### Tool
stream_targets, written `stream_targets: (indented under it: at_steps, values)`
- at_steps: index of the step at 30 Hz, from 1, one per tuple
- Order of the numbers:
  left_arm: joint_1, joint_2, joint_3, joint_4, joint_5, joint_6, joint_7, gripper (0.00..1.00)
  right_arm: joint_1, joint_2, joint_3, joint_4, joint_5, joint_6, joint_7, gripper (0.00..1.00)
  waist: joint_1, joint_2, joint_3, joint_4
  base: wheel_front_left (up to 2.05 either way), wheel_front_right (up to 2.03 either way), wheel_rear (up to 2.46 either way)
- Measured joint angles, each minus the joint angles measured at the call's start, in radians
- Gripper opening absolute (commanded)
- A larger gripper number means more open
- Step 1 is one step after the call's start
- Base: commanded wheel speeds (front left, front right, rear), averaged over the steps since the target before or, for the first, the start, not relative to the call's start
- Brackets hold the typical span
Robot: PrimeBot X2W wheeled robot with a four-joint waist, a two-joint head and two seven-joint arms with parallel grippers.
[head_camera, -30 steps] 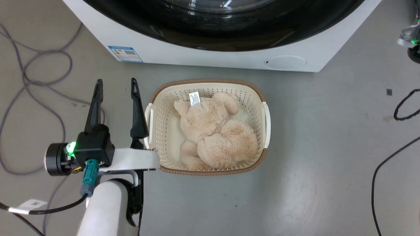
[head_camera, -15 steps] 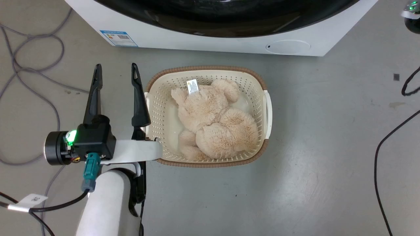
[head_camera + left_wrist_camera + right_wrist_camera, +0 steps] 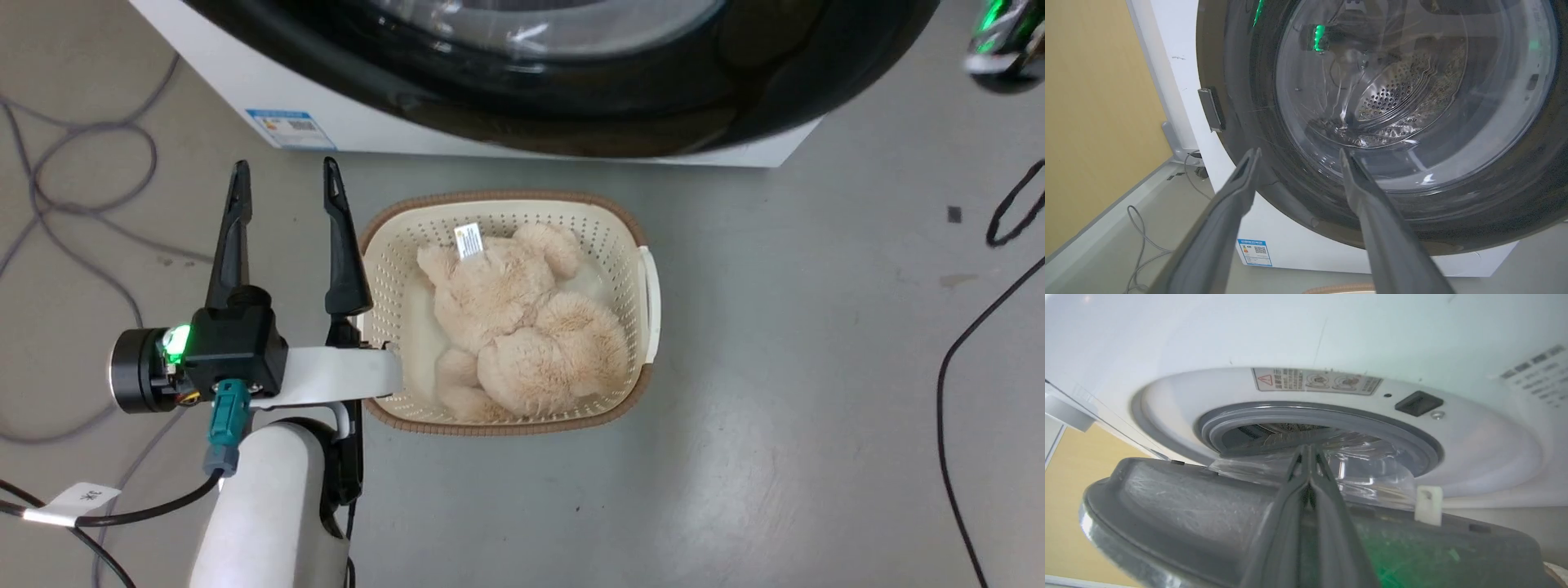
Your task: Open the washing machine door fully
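At the floor's far edge, washing machine (image 3: 269,90): white front faces the robot; hinge on its left side.
Washing machine door (image 3: 571,98): part-way open, black ring and glass bowl hanging out over the floor (image 3: 816,367), just beyond the basket.
Risk, sweep: swinging wider toward the hinge, the door (image 3: 1412,212) likely meets the left pincer (image 3: 1299,153), which points straight at it from close by.
Risk, slip: the right pincer (image 3: 1306,451) only lies along the door's grey inner side (image 3: 1188,498); it could slide off and leave the door half open.
Drum (image 3: 1274,430): steel, ringed by the gasket (image 3: 1331,416); what shows looks empty.
Basket (image 3: 498,198): cream, perforated, mid-floor; holds one plush toy.
Plush toy (image 3: 514,327): beige, curled up, filling most of the basket.
Left pincer (image 3: 286,167): fingers apart, empty, just beside the basket's left rim.
Right pincer: fingers pressed together, nothing seen between them.
Cables (image 3: 82,163): looped at the floor's left edge, a likely snag for the wheels.
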State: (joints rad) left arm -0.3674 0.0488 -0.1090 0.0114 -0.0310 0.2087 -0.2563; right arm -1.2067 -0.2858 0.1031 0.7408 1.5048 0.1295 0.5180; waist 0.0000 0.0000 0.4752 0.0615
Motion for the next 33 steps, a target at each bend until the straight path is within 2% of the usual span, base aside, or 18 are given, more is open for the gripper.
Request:
stream_targets:
  at_steps: [17, 33]
  values:
    - [0.102, 0.002, 0.032, 0.039, 0.004, -0.026, 0.0, 1.0, 0.302, 0.004, 0.07, -0.164, 0.033, 0.0, 0.105, 0.0, 0.0, 0.0, -0.164, -0.038, 0.0, 0.0, 0.0]
    - [0.21, 0.004, 0.048, 0.068, 0.004, -0.044, 0.0, 1.0, 0.596, 0.04, 0.167, -0.38, 0.035, 0.0, 0.145, 0.0, -0.0001, 0.0, -0.313, -0.026, 0.0, 0.0, 0.0]
